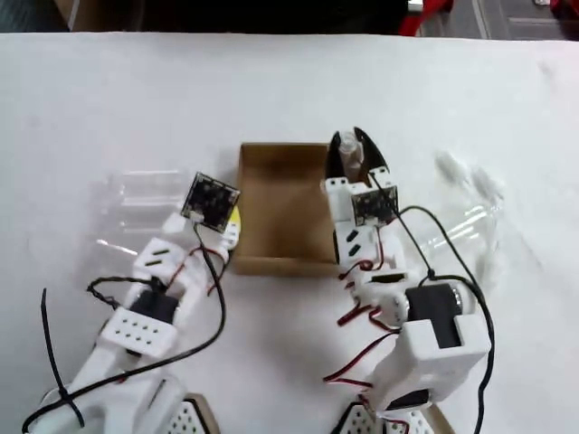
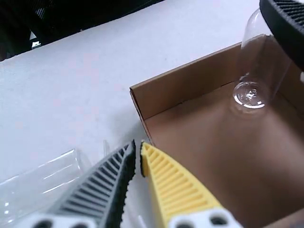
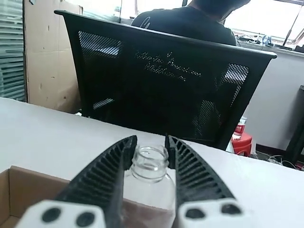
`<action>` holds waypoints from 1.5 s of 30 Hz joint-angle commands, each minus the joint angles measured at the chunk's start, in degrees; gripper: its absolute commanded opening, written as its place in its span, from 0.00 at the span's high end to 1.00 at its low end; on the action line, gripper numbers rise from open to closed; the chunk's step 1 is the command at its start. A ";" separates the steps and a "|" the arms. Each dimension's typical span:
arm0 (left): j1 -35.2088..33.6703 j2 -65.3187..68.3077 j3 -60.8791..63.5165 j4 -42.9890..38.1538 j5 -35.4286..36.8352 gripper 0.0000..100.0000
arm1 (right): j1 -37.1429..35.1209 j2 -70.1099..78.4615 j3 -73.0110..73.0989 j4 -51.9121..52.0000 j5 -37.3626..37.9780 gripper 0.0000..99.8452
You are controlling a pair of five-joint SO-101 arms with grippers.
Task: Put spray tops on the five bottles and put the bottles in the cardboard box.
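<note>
My right end effector [image 3: 150, 140] is clamped on the neck of a clear bottle [image 3: 150, 164], one finger on each side just under the open rim, with no spray top on it. From above, the bottle hangs upright at the right wall of the cardboard box [image 1: 282, 264]. From my left wrist its base sits low over the box floor, and I cannot tell whether it touches.

My left end effector [image 2: 138, 148] is closed to a thin slit with nothing in it, and it rests just beside the box's left wall. More clear bottles [image 1: 145, 199] lie on the surface near it, and others [image 1: 470, 226] lie to the right of the box.

I judge this bottle to be light, empty and stiff-walled, with a smooth skin that would slide under ribbed fingers. The neck looks like the best hold, since the lip above the fingers should stop it dropping through. The round body would likely roll or squirt out of a squeeze. A firm, modest grip seems enough, and the neck must be freed before a top can go on
</note>
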State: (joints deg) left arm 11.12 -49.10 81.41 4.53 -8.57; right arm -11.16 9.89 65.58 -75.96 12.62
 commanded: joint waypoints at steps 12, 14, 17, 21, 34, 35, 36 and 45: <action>0.84 -0.40 -0.35 -1.05 -0.53 0.98 | 1.19 -0.13 -3.34 0.04 0.79 0.98; 0.84 -0.40 -0.35 -1.05 -0.53 0.98 | 1.19 -0.13 -3.34 0.04 0.79 0.98; 0.84 -0.40 -0.35 -1.05 -0.53 0.98 | 1.19 -0.13 -3.34 0.04 0.79 0.98; 0.84 -0.31 -0.35 -1.05 -0.53 0.98 | 1.19 1.80 -4.13 0.04 0.79 0.98; 0.84 -0.48 -0.35 -1.05 -0.53 0.98 | 1.63 7.16 -7.30 -0.48 0.79 0.89; 0.84 -0.48 -0.35 -1.05 -0.53 0.98 | 1.63 7.08 -7.30 -0.48 0.79 0.89; 0.84 -0.48 -0.35 -1.05 -0.53 0.98 | 1.63 7.08 -7.21 -0.48 0.79 0.89; 0.84 -0.48 -0.35 -1.05 -0.53 0.98 | 0.31 3.74 -2.37 -2.42 0.53 0.81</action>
State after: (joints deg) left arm 11.12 -49.10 81.41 4.53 -8.57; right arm -10.11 17.27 61.63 -76.84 12.62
